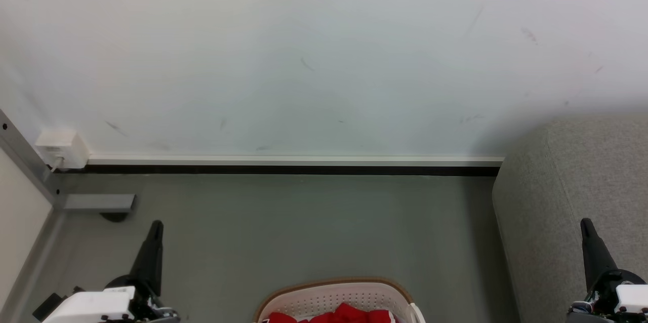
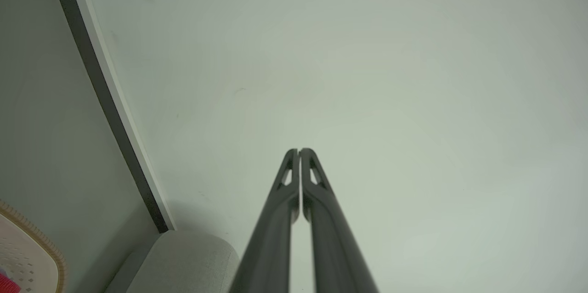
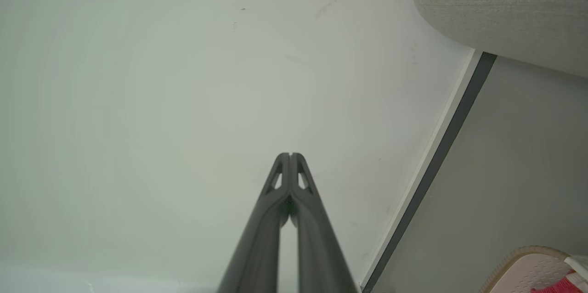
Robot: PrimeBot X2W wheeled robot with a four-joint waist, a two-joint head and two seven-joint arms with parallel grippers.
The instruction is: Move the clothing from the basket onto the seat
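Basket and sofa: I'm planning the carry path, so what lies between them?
Bare grey floor lies between the basket and the sofa; the head view shows it.

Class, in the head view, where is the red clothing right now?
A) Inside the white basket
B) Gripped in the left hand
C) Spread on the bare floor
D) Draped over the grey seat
A: the clothing lies within the basket walls, apart from the seat.
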